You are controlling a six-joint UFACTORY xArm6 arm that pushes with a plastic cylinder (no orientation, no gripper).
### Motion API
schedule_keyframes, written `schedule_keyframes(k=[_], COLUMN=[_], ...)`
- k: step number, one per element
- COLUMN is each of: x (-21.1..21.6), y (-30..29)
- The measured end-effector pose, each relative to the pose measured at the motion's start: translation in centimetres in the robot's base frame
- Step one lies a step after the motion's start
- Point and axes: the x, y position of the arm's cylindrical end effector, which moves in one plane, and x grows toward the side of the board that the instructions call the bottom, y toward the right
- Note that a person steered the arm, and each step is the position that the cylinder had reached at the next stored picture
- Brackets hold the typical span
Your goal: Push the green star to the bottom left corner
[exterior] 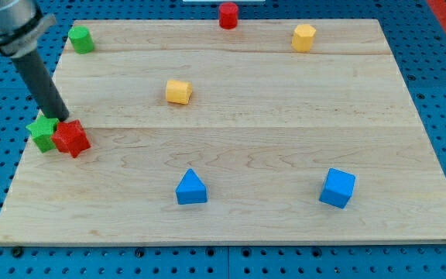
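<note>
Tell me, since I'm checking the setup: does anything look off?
Only that the red star sits pressed against the green star, with my tip right above both, crowding the push. Nothing damaged.

Bright, even light is falling from above across the pale wooden desk (285, 147), leaving no harsh glare on the grain. Shadows are staying short and soft: a faint dark edge is showing under the blue triangular block (191, 188) and the blue cube (337, 187). The blocks' colours are reading saturated and clean. Focus is holding well through the middle, while the rod's upper part at the view's top left is looking slightly soft. The desk's edges are converging toward the view's top, with no obvious bending.
</note>
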Motion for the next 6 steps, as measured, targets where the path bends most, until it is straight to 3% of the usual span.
schedule_keyframes(k=[1, 2, 3, 5, 6], x=[3.1, -3.2, -1.9, 10.7, 11.0], y=[1.7, 1.0, -3.9, 0.1, 0.7])
